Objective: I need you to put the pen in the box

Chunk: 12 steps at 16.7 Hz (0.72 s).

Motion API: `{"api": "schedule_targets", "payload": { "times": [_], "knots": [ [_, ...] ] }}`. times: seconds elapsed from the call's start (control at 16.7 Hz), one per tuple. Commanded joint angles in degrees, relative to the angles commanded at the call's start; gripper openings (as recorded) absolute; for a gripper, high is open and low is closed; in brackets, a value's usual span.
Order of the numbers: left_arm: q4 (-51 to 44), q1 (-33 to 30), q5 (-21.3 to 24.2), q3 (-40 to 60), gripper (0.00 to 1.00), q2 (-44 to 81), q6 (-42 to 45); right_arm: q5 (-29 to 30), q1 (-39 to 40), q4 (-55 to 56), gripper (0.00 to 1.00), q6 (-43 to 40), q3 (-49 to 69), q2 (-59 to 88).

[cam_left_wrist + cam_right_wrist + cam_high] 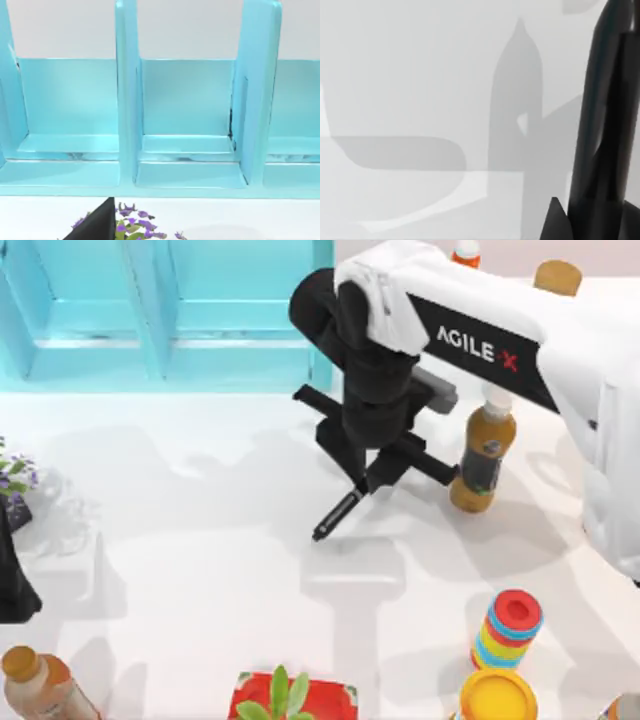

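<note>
You see bright, even light. Soft grey shadows spread across the white table (pixel 200 570). The box (pixel 190 100) shows faint sheen.

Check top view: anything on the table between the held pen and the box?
Nothing. In the top view, bare white table, crossed by shadows, separates the pen, held by the right gripper, from the box.

black pen (pixel 602 120) close up, above white table (pixel 405 75) w/ grey shadows.

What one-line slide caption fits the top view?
Right gripper holds the black pen above the white table, short of the turquoise box.
</note>
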Motion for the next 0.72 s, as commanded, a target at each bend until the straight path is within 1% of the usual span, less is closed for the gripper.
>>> {"api": "schedule_targets", "payload": {
  "times": [0.72],
  "knots": [
    [0.0,0.0,0.0,0.0,1.0,0.0,0.0,0.03,-0.06,-13.78,0.0,-0.06,15.01,1.29]
  ]
}}
